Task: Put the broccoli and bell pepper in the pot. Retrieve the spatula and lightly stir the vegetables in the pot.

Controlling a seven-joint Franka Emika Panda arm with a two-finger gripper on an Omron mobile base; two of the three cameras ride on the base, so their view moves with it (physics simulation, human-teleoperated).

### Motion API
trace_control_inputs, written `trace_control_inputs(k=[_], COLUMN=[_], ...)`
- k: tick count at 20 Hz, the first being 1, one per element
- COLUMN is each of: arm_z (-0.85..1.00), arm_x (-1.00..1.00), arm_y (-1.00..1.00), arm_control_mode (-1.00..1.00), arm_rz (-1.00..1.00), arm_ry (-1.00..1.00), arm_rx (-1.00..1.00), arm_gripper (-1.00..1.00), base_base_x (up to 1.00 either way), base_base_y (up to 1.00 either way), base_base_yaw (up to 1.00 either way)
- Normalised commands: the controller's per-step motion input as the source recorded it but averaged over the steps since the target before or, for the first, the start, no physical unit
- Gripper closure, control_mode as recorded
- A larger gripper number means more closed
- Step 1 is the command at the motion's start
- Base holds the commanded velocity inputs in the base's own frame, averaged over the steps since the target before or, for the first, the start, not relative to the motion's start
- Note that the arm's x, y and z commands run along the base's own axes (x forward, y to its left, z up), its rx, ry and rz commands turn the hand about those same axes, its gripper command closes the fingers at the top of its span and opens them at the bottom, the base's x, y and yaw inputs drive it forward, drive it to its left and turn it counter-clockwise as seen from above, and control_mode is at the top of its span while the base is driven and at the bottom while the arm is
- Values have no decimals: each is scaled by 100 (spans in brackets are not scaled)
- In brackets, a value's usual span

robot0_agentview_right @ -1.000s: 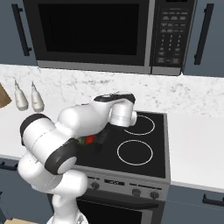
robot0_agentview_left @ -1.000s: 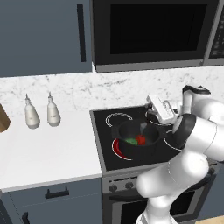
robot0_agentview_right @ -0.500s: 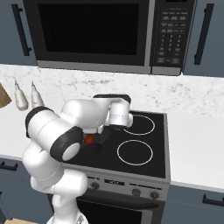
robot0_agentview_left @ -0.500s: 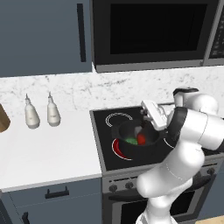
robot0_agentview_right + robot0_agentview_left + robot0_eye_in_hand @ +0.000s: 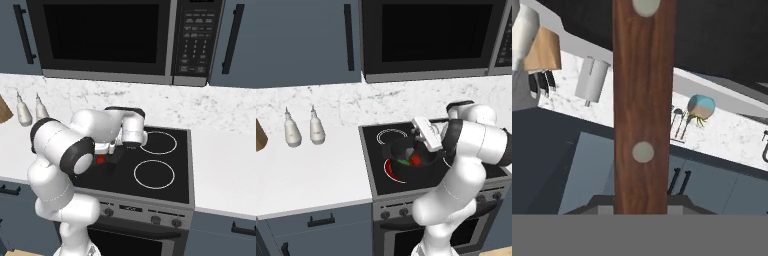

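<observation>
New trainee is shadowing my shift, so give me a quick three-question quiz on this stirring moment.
1. True or false: the broccoli and the bell pepper both lie inside the pot.
2. What is the gripper shut on? A) a white squeeze bottle B) the spatula C) a pot handle
3. Fill in: the two white squeeze bottles stand on the counter to the ____ of the stove in the left base view.

Key:
1. True.
2. B. The hand view shows its wooden handle running up from between the fingertips.
3. Left.
</observation>
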Motion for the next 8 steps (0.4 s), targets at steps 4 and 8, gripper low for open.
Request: trace_control_inputs(k=[4, 8], arm_z=[26, 57], arm_x=[0, 0], arm_y=[-21, -3], arm_control_mode=[-100, -100], arm_rz=[0, 0], arm_ry=[0, 2], arm_rx=[-1, 0], arm_gripper=[100, 100], base_base_x=[0, 0], base_base_y=[0, 0], base_base_yaw=[0, 0])
